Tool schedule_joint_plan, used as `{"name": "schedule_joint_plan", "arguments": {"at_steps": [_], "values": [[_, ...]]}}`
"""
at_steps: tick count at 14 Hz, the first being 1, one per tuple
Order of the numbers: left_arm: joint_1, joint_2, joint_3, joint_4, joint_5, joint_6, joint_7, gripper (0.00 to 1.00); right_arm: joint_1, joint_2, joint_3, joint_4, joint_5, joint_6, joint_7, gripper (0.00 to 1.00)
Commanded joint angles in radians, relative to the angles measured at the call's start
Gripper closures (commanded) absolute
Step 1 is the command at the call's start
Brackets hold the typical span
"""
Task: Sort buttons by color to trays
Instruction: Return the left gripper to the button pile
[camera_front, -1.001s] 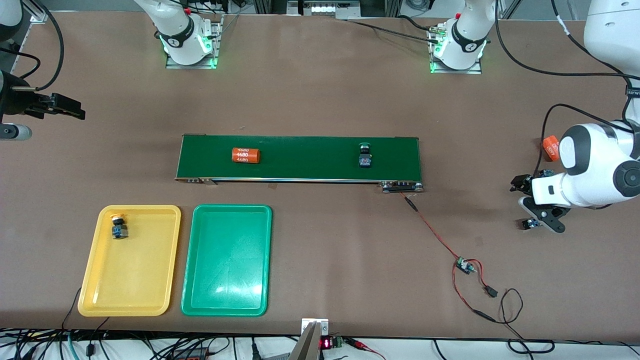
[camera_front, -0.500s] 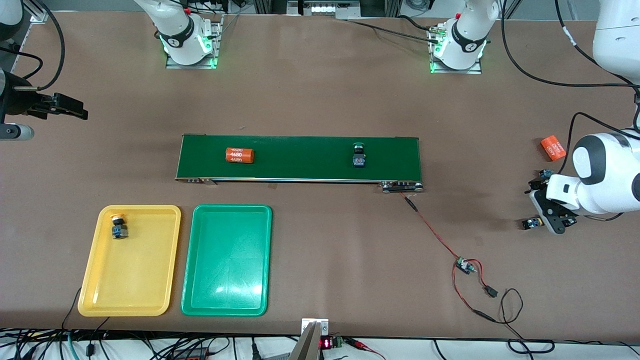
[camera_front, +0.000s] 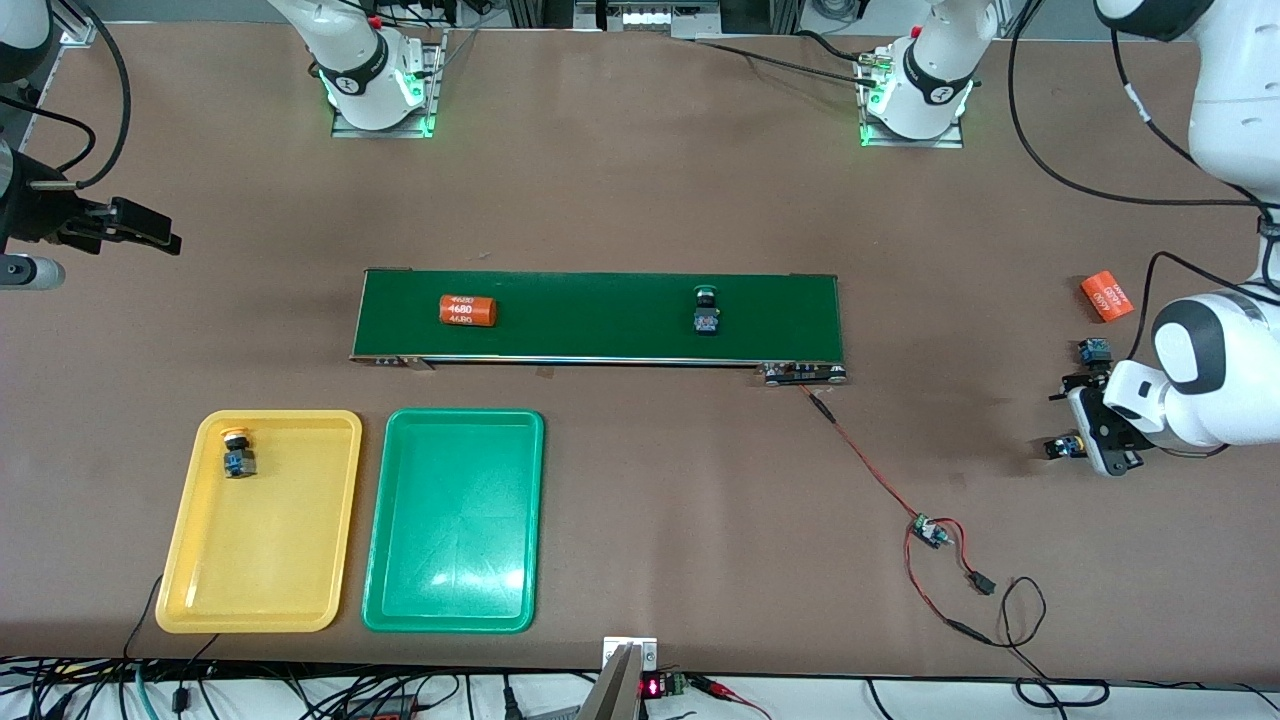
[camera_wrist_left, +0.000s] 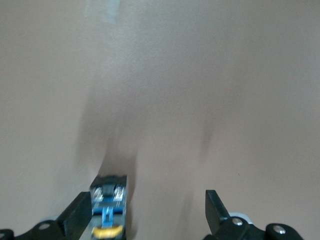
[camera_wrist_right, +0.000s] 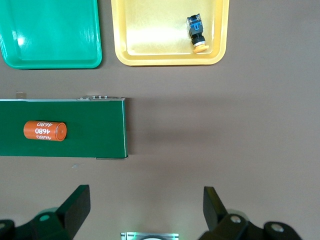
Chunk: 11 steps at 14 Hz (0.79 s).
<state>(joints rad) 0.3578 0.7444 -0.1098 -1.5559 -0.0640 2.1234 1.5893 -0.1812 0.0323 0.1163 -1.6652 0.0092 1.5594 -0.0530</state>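
Left gripper (camera_wrist_left: 145, 215): fingers spread wide, low over bare table at the left arm's end; one finger (camera_wrist_left: 75, 217) touches a yellow-capped button (camera_wrist_left: 109, 210), not clamped.
Right gripper (camera_wrist_right: 145, 210): wide open, holding nothing, waiting above the table at the right arm's end.
Green-capped button (camera_front: 706, 312): on the conveyor belt (camera_front: 600, 318), at 3 o'clock from the orange 4680 cylinder (camera_front: 468, 311).
Yellow tray (camera_front: 300, 600): holds one yellow-capped button (camera_front: 237, 455).
Green tray (camera_front: 455, 530): beside the yellow one.
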Motion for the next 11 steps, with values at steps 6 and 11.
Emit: {"name": "schedule_joint_plan", "arguments": {"at_steps": [6,11], "values": [[0.012,0.034,-0.018,0.072,-0.036,0.001,0.069,0.00,0.067,0.017,0.006,-0.019,0.109,0.042,0.039,0.00],[0.009,0.001,-0.018,0.071,-0.031,0.000,0.069,0.00,0.198,0.058,0.006,-0.048,0.110,0.117,0.257,0.00]]}}
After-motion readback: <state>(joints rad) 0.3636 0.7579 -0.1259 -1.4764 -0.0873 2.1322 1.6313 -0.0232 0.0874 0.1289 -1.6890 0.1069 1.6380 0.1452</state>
